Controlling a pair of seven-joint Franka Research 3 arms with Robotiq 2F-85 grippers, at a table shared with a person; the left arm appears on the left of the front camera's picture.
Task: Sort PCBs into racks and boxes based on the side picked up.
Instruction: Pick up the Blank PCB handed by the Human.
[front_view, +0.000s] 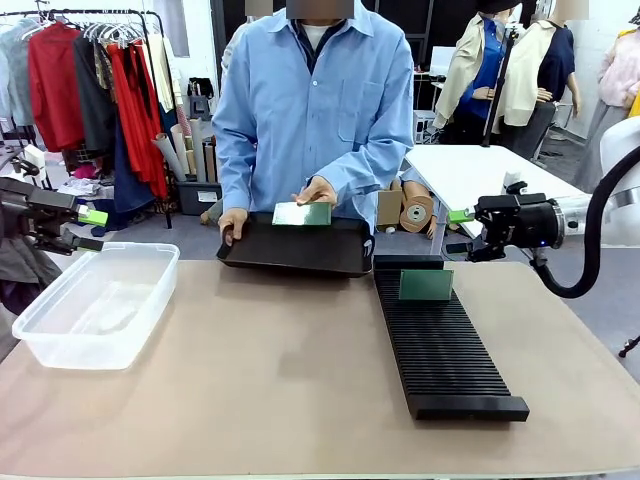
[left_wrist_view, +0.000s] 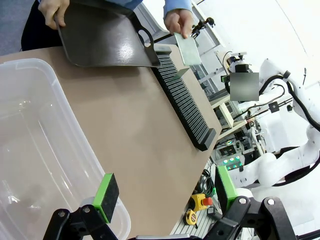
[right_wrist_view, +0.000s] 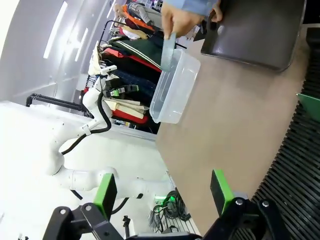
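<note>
A person holds one PCB (front_view: 302, 213) in a hand above the black tray (front_view: 300, 252), its light silvery-green face toward me; the same PCB (left_wrist_view: 188, 49) shows in the left wrist view and again as the PCB (right_wrist_view: 168, 50) in the right wrist view. Another PCB (front_view: 426, 285) stands upright in the far end of the long black slotted rack (front_view: 440, 345). The clear plastic box (front_view: 95, 303) sits at the left. My left gripper (front_view: 92, 228) hovers open above the box's far left corner. My right gripper (front_view: 462, 232) hangs open to the right of the rack's far end.
The person's other hand (front_view: 233, 224) grips the tray's left edge at the table's far side. Bare brown tabletop (front_view: 270, 370) lies between box and rack. A white table (front_view: 480, 170) and clothes rails stand behind.
</note>
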